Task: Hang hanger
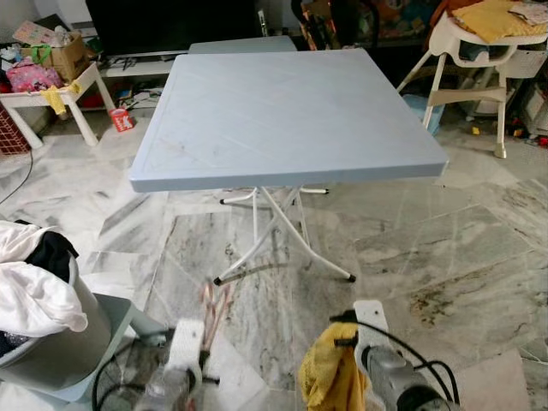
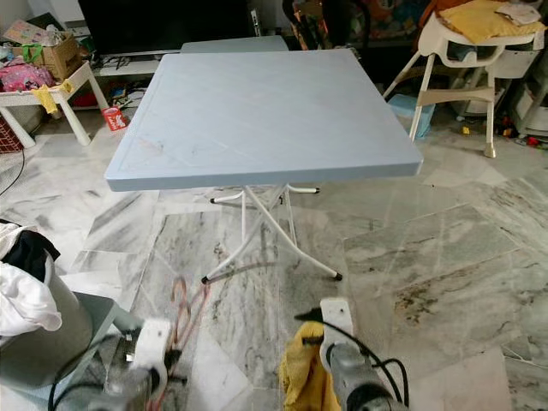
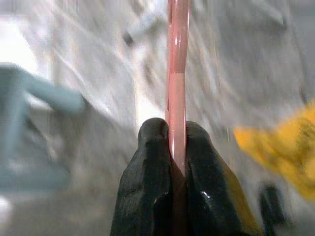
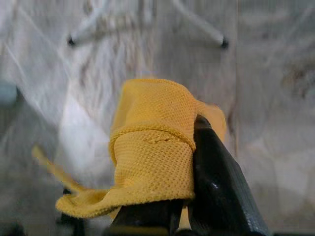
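Head cam first: my left gripper hangs low with the pink hanger sticking out ahead of it over the marble floor. Just to its right, my right gripper carries a yellow cloth. The grey-blue folding table sits well ahead of both, and a laundry basket is off to the left.

Left wrist cam: fingers clamped tight on a thin pink bar. It looks like smooth, glossy plastic, so I'd guess light, stiff and a bit slippery. Gripping near the bar's middle seems right.

Right wrist cam: the cloth is a soft, floppy mesh knit draped over my fingers, which are pinching it.
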`<state>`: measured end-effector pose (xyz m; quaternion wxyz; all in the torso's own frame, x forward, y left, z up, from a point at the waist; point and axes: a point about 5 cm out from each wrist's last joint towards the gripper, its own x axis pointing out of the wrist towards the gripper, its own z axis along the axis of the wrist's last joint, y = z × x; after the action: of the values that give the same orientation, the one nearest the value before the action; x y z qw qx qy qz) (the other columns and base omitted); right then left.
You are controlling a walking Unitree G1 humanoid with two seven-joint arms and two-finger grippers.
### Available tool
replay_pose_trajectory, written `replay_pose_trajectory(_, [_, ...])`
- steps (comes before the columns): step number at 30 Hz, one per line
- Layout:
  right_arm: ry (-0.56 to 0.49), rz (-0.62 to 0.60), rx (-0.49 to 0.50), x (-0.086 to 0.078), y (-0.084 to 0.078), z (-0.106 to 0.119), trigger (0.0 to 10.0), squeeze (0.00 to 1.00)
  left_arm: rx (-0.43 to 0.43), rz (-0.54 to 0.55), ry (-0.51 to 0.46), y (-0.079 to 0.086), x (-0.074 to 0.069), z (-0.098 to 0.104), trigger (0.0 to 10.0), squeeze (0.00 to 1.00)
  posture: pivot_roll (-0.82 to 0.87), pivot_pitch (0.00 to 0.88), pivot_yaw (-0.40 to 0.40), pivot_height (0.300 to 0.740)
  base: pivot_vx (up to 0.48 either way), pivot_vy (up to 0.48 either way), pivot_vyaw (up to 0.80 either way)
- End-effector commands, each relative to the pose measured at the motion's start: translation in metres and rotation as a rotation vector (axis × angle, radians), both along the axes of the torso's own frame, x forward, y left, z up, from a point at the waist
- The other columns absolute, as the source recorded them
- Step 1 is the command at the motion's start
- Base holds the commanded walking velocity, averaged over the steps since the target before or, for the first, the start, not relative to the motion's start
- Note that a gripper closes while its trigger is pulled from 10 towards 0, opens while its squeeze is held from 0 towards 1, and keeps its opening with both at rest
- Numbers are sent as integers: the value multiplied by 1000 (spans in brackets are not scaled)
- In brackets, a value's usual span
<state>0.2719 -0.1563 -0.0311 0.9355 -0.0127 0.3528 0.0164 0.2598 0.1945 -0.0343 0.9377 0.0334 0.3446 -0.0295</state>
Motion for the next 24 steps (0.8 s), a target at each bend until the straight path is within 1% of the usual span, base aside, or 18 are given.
replay_pose_trajectory(1, [-83, -13, 15, 15, -2, 14, 10000, 0, -1, 22, -68, 9, 13, 13, 10000, 0, -97, 0, 54, 740, 0, 0, 0])
replay_pose_trajectory(2, [-108, -17, 27, 19, -3, 19, 10000, 0, -6, 22, -100, 10, 19, 19, 10000, 0, -96, 0, 53, 740, 0, 0, 0])
replay_pose_trajectory(3, [-147, -32, 49, 26, -6, 26, 10000, 0, 12, 10, -152, 12, 27, 28, 10000, 0, -95, 0, 50, 740, 0, 0, 0])
replay_pose_trajectory(5, [-210, -60, 94, 38, -11, 39, 10000, 0, 41, -19, -235, 14, 36, 40, 10000, 0, -89, 0, 43, 740, 0, 0, 0])
replay_pose_trajectory(7, [-245, -71, 114, 44, -14, 47, 10000, 0, 52, -39, -286, 17, 39, 47, 10000, 0, -87, 0, 42, 740, 0, 0, 0])
replay_pose_trajectory(8, [-245, -71, 114, 44, -14, 47, 10000, 0, 52, -39, -286, 17, 39, 47, 10000, 0, -87, 0, 42, 740, 0, 0, 0])
replay_pose_trajectory(10, [-293, -37, 126, 52, -14, 57, 10000, 0, -6, -7, -367, 23, 43, 58, 10000, 0, -70, 0, 31, 740, 0, 0, 0])
replay_pose_trajectory(11, [-293, -37, 126, 52, -14, 57, 10000, 0, -6, -7, -367, 23, 43, 58, 10000, 0, -70, 0, 31, 740, 0, 0, 0])
replay_pose_trajectory(12, [-308, -23, 121, 53, -13, 59, 10000, 0, -24, -3, -391, 23, 44, 62, 10000, 0, -67, 0, 30, 740, 0, 0, 0])
replay_pose_trajectory(13, [-323, -6, 110, 54, -12, 61, 10000, 0, -52, -9, -434, 18, 44, 66, 10000, 0, -61, 0, 26, 740, 0, 0, 0])
replay_pose_trajectory(14, [-323, -6, 110, 54, -12, 61, 10000, 0, -52, -9, -434, 18, 44, 66, 10000, 0, -61, 0, 26, 740, 0, 0, 0])
replay_pose_trajectory(15, [-340, 4, 94, 54, -12, 62, 10000, 0, -75, -8, -467, 13, 42, 69, 10000, 0, -57, 0, 24, 740, 0, 0, 0])
replay_pose_trajectory(17, [-388, 34, 90, 52, -10, 64, 10000, 0, -98, 5, -536, 4, 35, 75, 10000, 0, -54, 0, 20, 740, 0, 0, 0])
replay_pose_trajectory(20, [-432, 58, 111, 45, -9, 64, 10000, 0, -69, -10, -591, -4, 14, 72, 10000, 0, -52, 0, 13, 740, 0, 0, 0])
replay_pose_trajectory(21, [-446, 62, 116, 43, -10, 64, 10000, 0, -38, 3, -595, -4, 6, 67, 10000, 0, -51, 0, 10, 740, 0, 0, 0])
replay_pose_trajectory(22, [-480, 77, 84, 39, -12, 66, 10000, 0, 19, 25, -575, -2, -10, 57, 10000, 0, -50, 0, 8, 740, 0, 0, 0])
replay_pose_trajectory(23, [-493, 72, 84, 37, -15, 66, 10000, 0, 15, 52, -554, 0, -19, 51, 10000, 0, -51, 0, 4, 740, 0, 0, 0])
replay_pose_trajectory(24, [-500, 68, 86, 36, -16, 67, 10000, 0, 7, 70, -541, 1, -24, 48, 10000, 0, -51, 0, 4, 740, 0, 0, 0])
